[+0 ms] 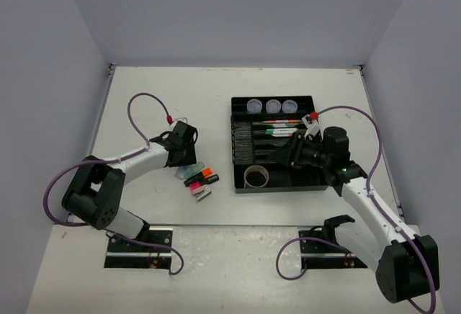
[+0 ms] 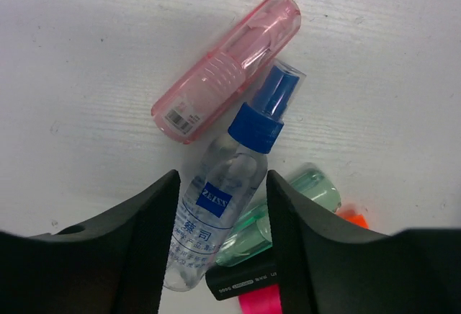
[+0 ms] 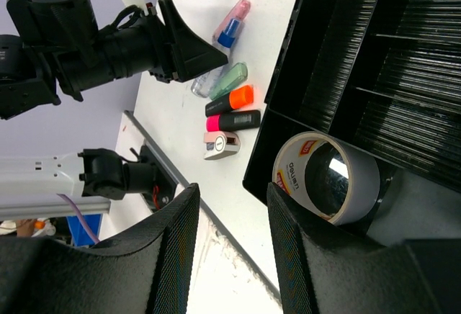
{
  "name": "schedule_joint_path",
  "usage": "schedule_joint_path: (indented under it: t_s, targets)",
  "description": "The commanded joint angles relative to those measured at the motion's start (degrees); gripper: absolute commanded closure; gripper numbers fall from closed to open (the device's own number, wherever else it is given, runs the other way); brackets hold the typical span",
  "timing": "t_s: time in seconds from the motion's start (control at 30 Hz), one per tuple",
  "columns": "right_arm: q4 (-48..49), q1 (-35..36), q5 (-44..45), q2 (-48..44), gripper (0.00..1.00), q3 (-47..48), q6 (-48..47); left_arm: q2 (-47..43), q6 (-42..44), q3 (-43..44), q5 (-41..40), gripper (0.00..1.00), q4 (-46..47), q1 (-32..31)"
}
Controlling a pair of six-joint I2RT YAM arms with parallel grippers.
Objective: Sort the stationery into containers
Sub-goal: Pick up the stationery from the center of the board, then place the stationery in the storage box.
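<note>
Currently left gripper fingers straddle the blue-capped bottle, grip cannot be told; right gripper parted, empty, near the tape roll.

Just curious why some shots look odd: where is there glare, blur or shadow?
Top external: even, soft light, faint shadows, the highlighters tiny. Left wrist: bottle sharp, glints on the pink case. Right wrist: bright glare inside the tape roll, tray dark.
</note>
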Motion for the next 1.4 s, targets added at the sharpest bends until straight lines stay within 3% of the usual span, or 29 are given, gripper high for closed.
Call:
schedule_joint_path:
  t_s: [0.0,0.43,0.53,0.67,0.93,1.1,1.23,1.37]
  targets:
    - [2.48,0.09,-0.09,-0.41,0.55,-0.64,0.20,-1.45,1.43,-0.27,1.78,0.53,2.61,0.41]
    - [2.64,0.09,-0.31,1.98,0.55,-0.47,0.65,-4.82,4.17,1.84,9.14,0.81,2.43,0.24]
    - [2.57,0.09,-0.22,2.06,0.55,-0.54,0.65,-6.55,4.43,4.59,9.72,0.93,0.93,0.02]
    - [2.56,0.09,0.34,2.04,0.55,-0.51,0.43,-9.26,3.88,9.05,9.84,0.99,-0.46,-1.32]
    - [0.95,0.00,9.80,-2.47,0.52,-1.62,0.53,-5.61,-8.14,15.85,5.10,1.00,7.96,-12.50]
    - [-1.66,-0.09,16.17,-8.45,0.39,-3.19,0.17,2.04,-11.30,18.70,7.74,1.00,17.11,-12.86]
    - [-4.03,-0.09,23.07,-15.98,0.25,-4.35,-0.47,13.29,-10.95,25.37,9.15,1.00,18.34,-12.88]
    - [-5.33,-0.15,24.33,-18.91,0.23,-4.87,-1.06,19.45,-10.30,29.79,8.50,0.97,17.36,-12.86]
